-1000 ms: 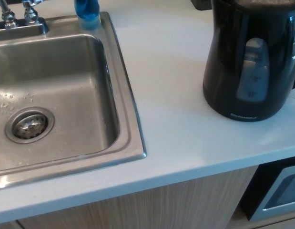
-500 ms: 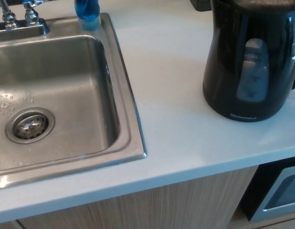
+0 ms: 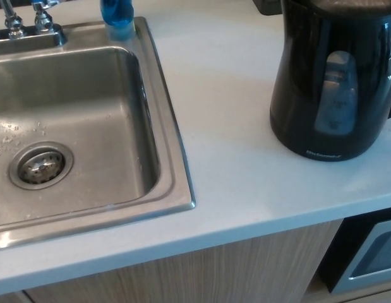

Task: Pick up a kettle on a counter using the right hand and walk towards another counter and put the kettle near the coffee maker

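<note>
Neither hand is in view. Kettle (image 3: 334, 82) stands ungrasped, far right on counter (image 3: 227, 113); right-hand reach comes next.

Count, head view:
- Kettle (image 3: 331, 76): 1, black, upright on the worktop (image 3: 233, 113).
- Sink (image 3: 163, 126): 1 basin, stainless steel.
- Drain strainer (image 3: 38, 165): 1.
- Tap fittings (image 3: 28, 19): 2 seen at top edge.
- Blue bottle (image 3: 117, 16): 1, cropped.
- Appliance below the worktop (image 3: 369, 255): 1, partly seen.
- Robot hands seen: 0.
</note>
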